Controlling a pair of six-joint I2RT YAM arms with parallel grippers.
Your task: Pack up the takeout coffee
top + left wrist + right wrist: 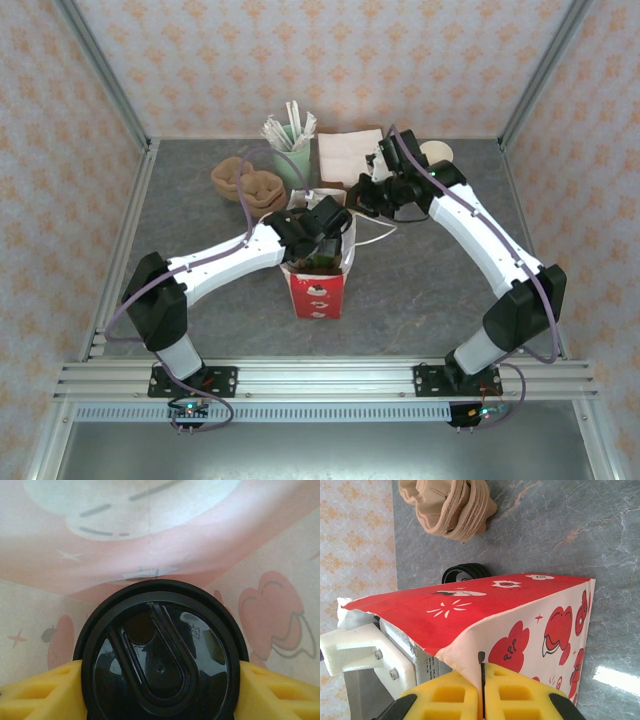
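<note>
Standing nearest: red bag [318, 292], upright at the middle of the grey table [450, 290], mouth open upward, heart prints on its side [560, 630].
Left gripper [160, 700]: set down into the bag's mouth from the left; its yellow fingers [45, 692] are clamped on the takeout coffee from both sides.
Takeout coffee [160, 655]: inside the red bag, round black lid facing up, the bag's pale pink inner walls around it; whether it rests on the bag's bottom cannot be told.
Right gripper [482, 680]: at the bag's far right rim, yellow fingers pressed together on the bag's edge.
Black ring [467, 572]: on the table just left of the bag, partly hidden by it.
Tan crumpled stack [250, 185]: beyond the bag, to the left.
Green cup [290, 160]: far middle, holding paper sticks.
Pale napkin stack [348, 155]: just right of the green cup.
Cream cup [437, 152]: far right, near the back wall.
</note>
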